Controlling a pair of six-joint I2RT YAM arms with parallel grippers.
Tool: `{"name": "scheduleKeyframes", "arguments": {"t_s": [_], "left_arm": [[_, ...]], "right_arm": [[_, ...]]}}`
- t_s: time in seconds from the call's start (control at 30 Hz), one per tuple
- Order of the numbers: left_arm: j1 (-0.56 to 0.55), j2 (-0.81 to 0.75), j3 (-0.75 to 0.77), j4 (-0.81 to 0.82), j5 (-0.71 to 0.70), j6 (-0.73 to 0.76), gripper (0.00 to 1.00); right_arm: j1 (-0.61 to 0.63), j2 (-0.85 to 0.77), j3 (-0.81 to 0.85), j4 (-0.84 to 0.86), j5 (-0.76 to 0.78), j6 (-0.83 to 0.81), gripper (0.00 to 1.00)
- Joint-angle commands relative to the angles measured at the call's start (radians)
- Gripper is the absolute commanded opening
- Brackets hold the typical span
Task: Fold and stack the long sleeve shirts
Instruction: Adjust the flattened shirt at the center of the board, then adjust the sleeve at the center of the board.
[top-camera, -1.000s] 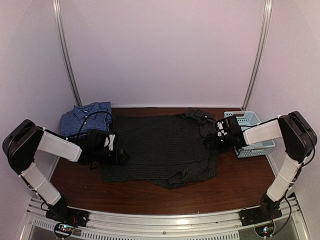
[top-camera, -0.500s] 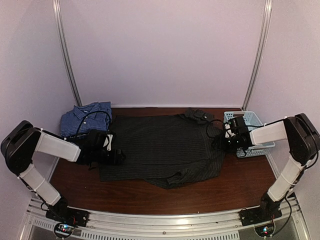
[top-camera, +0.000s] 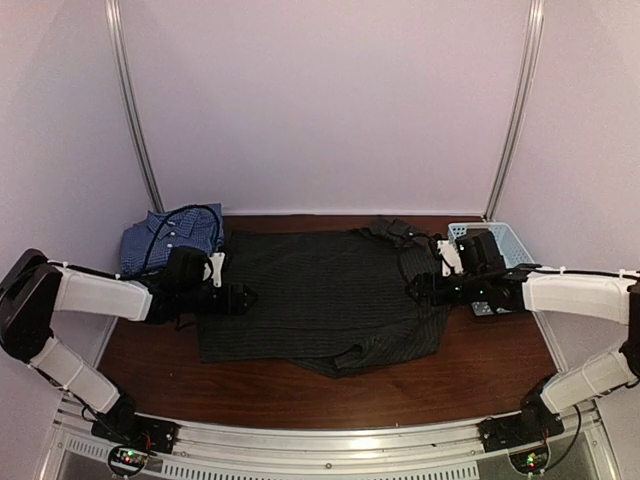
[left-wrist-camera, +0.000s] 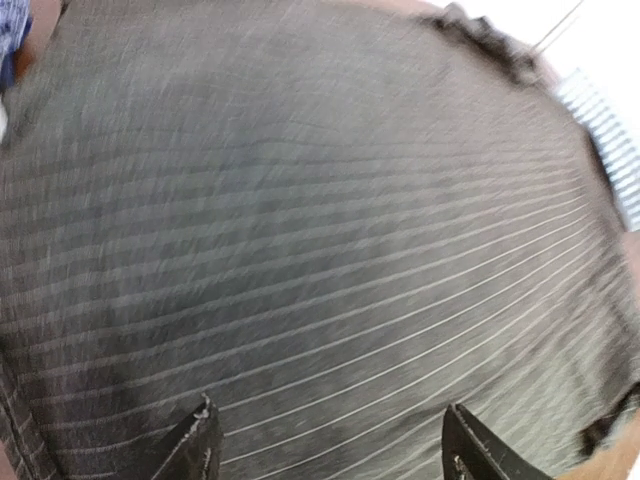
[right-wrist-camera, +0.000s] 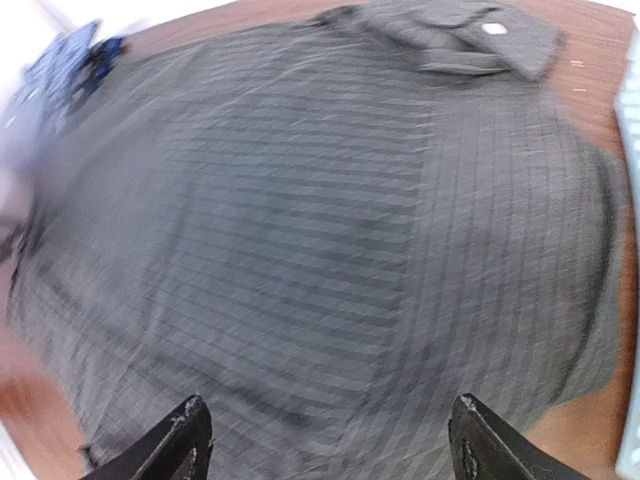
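The black pinstriped long sleeve shirt (top-camera: 320, 295) lies spread flat mid-table, turned sideways. In both wrist views its cloth fills the frame (left-wrist-camera: 320, 250) (right-wrist-camera: 330, 230). The blue checked shirt (top-camera: 165, 235) lies folded at the back left corner. My left gripper (top-camera: 240, 298) hovers over the black shirt's left edge, jaws open with nothing between them (left-wrist-camera: 333, 445). My right gripper (top-camera: 415, 290) hangs over the shirt's right side, also open and empty (right-wrist-camera: 328, 435).
A light blue plastic basket (top-camera: 510, 245) stands at the back right, just behind my right arm. Bare brown table (top-camera: 480, 370) shows in front of the shirt and at both sides. Walls close off the back and both sides.
My right arm drew back toward the basket, then stretched out low and swung its gripper left over the shirt's right side. My left gripper shifted slightly toward the back. Both stayed open.
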Motion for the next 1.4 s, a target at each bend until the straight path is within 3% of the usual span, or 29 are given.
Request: {"name": "scheduleKeyframes", "arguments": {"t_s": [0.0, 0.2, 0.43, 0.7, 0.9, 1.0, 1.07, 1.37], "left_arm": [[0.002, -0.074, 0.007, 0.123, 0.081, -0.032, 0.77], [0.002, -0.142, -0.004, 0.124, 0.095, -0.048, 0.77], [-0.009, -0.165, 0.000, 0.090, 0.111, -0.050, 0.76], [-0.055, -0.187, -0.024, 0.059, 0.083, -0.030, 0.76], [-0.074, -0.172, -0.044, 0.065, 0.079, -0.022, 0.76], [-0.092, -0.158, -0.044, 0.064, 0.074, -0.008, 0.76], [-0.112, -0.150, -0.045, 0.070, 0.068, 0.010, 0.76], [-0.285, -0.147, -0.086, 0.197, 0.077, 0.126, 0.75]], "right_arm": [[0.157, -0.092, -0.071, -0.026, 0.063, 0.035, 0.82], [0.405, -0.166, -0.112, -0.020, 0.157, 0.111, 0.81], [0.644, -0.020, -0.050, -0.075, 0.324, 0.126, 0.83], [0.730, 0.190, 0.068, -0.192, 0.489, 0.107, 0.86], [0.742, 0.297, 0.157, -0.267, 0.609, 0.085, 0.82], [0.741, 0.339, 0.195, -0.304, 0.666, 0.076, 0.75], [0.741, 0.359, 0.219, -0.325, 0.704, 0.069, 0.65], [0.731, 0.352, 0.262, -0.395, 0.725, 0.051, 0.13]]}}
